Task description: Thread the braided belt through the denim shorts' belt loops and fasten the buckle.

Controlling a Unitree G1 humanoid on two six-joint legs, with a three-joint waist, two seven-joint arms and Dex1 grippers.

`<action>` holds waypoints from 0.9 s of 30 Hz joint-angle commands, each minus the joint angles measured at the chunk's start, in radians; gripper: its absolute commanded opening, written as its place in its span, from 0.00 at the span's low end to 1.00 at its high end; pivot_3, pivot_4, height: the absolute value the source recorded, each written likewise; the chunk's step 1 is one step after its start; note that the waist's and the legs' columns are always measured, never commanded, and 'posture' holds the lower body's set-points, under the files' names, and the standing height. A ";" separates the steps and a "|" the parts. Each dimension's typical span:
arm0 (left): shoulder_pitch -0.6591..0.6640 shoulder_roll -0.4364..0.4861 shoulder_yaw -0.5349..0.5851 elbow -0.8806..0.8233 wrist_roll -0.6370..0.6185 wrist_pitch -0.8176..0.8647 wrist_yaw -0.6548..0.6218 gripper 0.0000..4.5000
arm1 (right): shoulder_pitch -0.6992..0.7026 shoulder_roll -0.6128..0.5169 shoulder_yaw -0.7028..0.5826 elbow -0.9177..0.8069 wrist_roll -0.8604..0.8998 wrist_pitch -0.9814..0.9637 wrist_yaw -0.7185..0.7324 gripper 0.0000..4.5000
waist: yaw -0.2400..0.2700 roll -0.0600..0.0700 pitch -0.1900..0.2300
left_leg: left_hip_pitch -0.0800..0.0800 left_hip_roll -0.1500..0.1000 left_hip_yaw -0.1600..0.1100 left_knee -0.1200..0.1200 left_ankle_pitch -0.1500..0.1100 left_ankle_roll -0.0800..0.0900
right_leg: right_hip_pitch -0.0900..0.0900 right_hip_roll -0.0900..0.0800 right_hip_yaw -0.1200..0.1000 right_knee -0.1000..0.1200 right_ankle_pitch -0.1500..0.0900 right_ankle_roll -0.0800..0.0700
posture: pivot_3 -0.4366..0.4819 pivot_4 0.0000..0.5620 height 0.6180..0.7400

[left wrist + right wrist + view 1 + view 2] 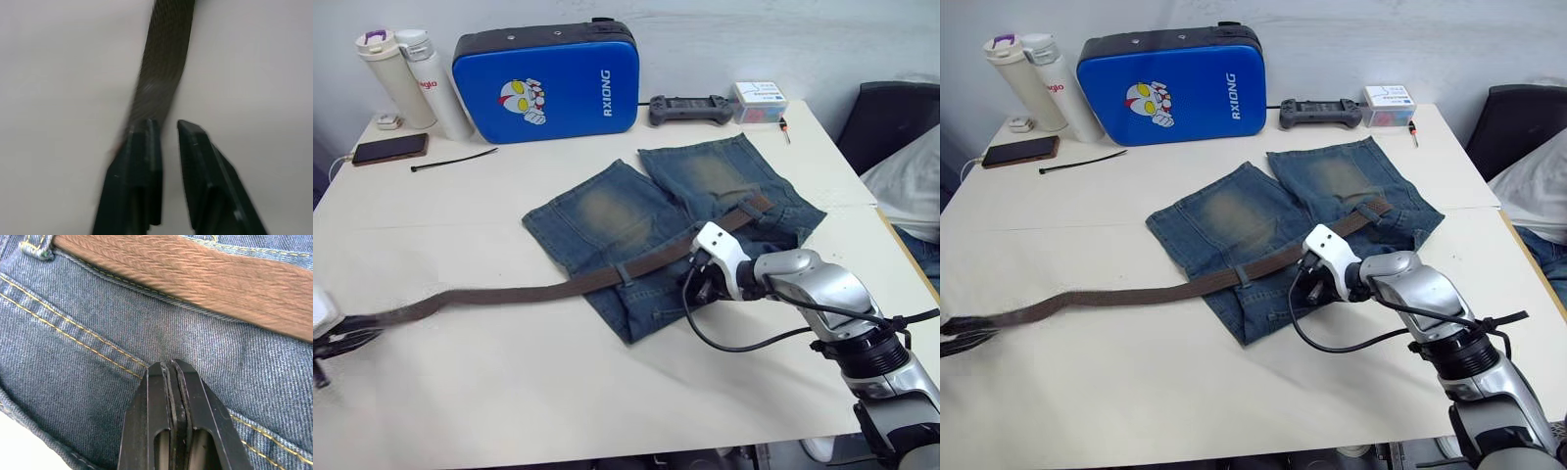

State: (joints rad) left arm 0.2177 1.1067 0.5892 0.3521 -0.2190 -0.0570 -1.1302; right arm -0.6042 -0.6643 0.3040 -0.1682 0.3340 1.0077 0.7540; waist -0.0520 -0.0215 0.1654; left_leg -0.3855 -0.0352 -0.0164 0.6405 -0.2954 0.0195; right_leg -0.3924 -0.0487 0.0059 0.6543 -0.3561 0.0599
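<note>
Shorts (646, 220) flat mid-table, legs toward blue case (545, 82). Belt (558, 289) runs along waistband, under two loops (623, 270), long end trailing over bare table toward my left. Left gripper (164, 128) at that far end, fingers slightly apart, belt end at one fingertip; can't tell if gripped. Right gripper (170, 369) fingers pressed together, tips on denim just below belt. I see phone (390, 149), two bottles (411, 76), controller (690, 108) along back edge.
</note>
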 commanded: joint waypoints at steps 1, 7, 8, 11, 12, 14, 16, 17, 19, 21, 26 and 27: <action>-0.034 -0.008 0.029 -0.220 -0.230 0.229 -0.091 0.53 | -0.004 -0.005 -0.044 -0.008 0.032 0.040 0.023 0.00 | -0.003 -0.001 0.000 | 0.000 0.000 0.000 0.000 0.000 0.000 | 0.000 0.000 0.000 0.000 0.000 0.000 | 0.48 0.27 1.00; -0.102 0.006 0.071 -0.417 -0.477 0.540 -0.086 1.00 | -0.049 -0.084 -0.180 -0.071 0.134 0.104 0.106 0.00 | 0.003 0.005 0.005 | -0.003 0.000 0.000 0.000 0.000 0.000 | -0.002 0.000 -0.001 0.000 0.000 0.000 | 0.48 0.27 1.00; -0.113 0.007 0.070 -0.460 -0.521 0.595 -0.077 1.00 | -0.065 -0.105 -0.210 -0.071 0.149 0.119 0.115 0.00 | 0.005 0.007 0.006 | -0.003 0.000 0.000 0.000 0.000 0.000 | -0.003 0.000 -0.001 0.000 0.000 0.000 | 0.48 0.27 1.00; -0.144 0.006 0.051 -0.568 -0.627 0.725 -0.040 1.00 | -0.110 -0.148 -0.278 -0.046 0.175 0.147 0.125 0.00 | 0.008 0.012 0.011 | -0.004 0.000 0.000 0.000 0.000 0.000 | -0.003 0.000 0.000 0.000 0.000 0.000 | 0.48 0.27 1.00; -0.157 0.002 0.039 -0.606 -0.658 0.759 -0.020 1.00 | -0.124 -0.159 -0.290 -0.030 0.173 0.144 0.123 0.00 | 0.008 0.013 0.012 | -0.004 0.000 0.000 0.001 0.000 0.000 | -0.003 0.000 0.000 0.000 0.000 0.000 | 0.48 0.27 1.00; -0.194 -0.012 -0.005 -0.687 -0.726 0.822 0.032 1.00 | -0.153 -0.166 -0.296 0.035 0.137 0.107 0.098 0.00 | 0.008 0.013 0.012 | -0.004 0.000 0.000 0.001 0.000 0.000 | -0.004 0.001 0.000 0.000 0.000 0.000 | 0.48 0.27 1.00; -0.237 -0.032 -0.062 -0.750 -0.771 0.863 0.087 1.00 | -0.165 -0.167 -0.261 0.117 0.064 0.020 0.067 0.00 | 0.008 0.013 0.012 | -0.004 0.000 0.000 0.000 0.000 0.000 | -0.004 0.001 0.000 0.000 0.000 0.000 | 0.48 0.27 1.00; -0.258 -0.046 -0.097 -0.780 -0.771 0.869 0.112 1.00 | -0.175 -0.142 -0.260 0.171 0.048 -0.005 0.045 0.00 | 0.009 0.012 0.012 | -0.004 0.000 0.000 0.000 0.000 0.000 | -0.003 0.001 0.000 0.000 0.000 0.000 | 0.48 0.27 1.00; -0.290 -0.070 -0.151 -0.814 -0.755 0.876 0.158 1.00 | -0.194 -0.106 -0.237 0.263 0.012 -0.063 0.020 0.00 | 0.013 0.012 0.012 | -0.004 0.000 0.000 0.002 0.000 0.000 | -0.003 0.001 0.000 0.000 0.000 0.001 | 0.48 0.27 1.00; -0.311 -0.092 -0.190 -0.834 -0.740 0.880 0.199 1.00 | -0.226 -0.069 -0.222 0.386 -0.039 -0.148 -0.013 0.00 | 0.012 0.012 0.012 | -0.004 0.000 0.001 0.003 0.000 0.000 | -0.003 0.001 0.000 0.001 0.000 0.001 | 0.48 0.27 1.00; -0.327 -0.144 -0.239 -0.875 -0.727 0.889 0.280 1.00 | -0.335 -0.016 -0.226 0.724 -0.158 -0.358 -0.127 0.00 | 0.013 0.014 0.013 | -0.005 0.000 0.001 0.006 0.002 -0.004 | -0.004 0.003 0.001 0.004 0.000 0.001 | 0.48 0.27 1.00; -0.322 -0.156 -0.245 -0.887 -0.728 0.889 0.294 1.00 | -0.359 -0.012 -0.225 0.798 -0.186 -0.402 -0.158 0.00 | 0.014 0.014 0.013 | -0.005 0.000 0.001 0.006 0.003 -0.005 | -0.004 0.004 0.001 0.004 0.000 0.001 | 0.48 0.27 1.00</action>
State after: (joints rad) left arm -0.1081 0.9656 0.3485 -0.4960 -0.9433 0.8363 -0.8628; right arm -0.9192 -0.6704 0.1082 0.5218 0.2053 0.6991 0.6587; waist -0.0375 -0.0075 0.1789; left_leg -0.3909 -0.0351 -0.0146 0.6472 -0.2919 0.0140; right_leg -0.3967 -0.0451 0.0067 0.6585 -0.3560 0.0607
